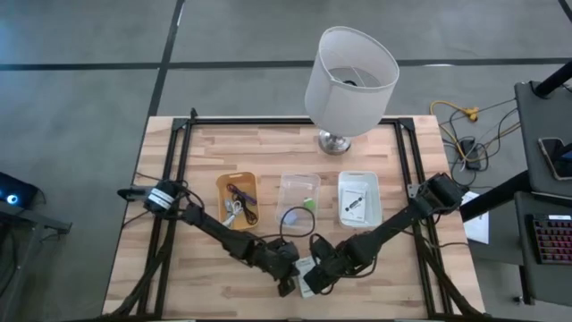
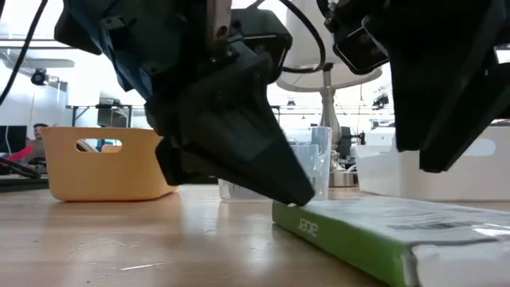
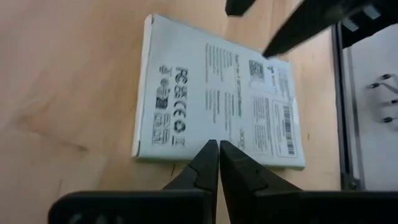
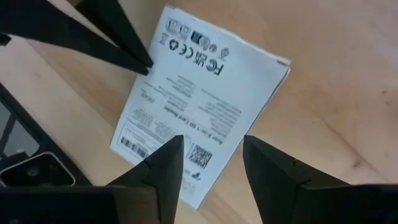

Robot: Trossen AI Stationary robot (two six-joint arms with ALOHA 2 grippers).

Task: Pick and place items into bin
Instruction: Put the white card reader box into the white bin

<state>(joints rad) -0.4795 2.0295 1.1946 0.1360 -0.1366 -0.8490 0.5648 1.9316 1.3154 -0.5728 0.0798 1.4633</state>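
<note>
Wooden desk (image 1: 268, 143) with three bins and a lamp (image 1: 350, 80); both arms reach low to its near edge.

Flat on the desk there lies a white printed packet (image 3: 217, 102) with a green side. Left pincer (image 3: 218, 149), clenched, touches the packet's edge. Right pincer (image 4: 211, 152), released, hangs over the packet with one finger on either side of its corner.
</note>
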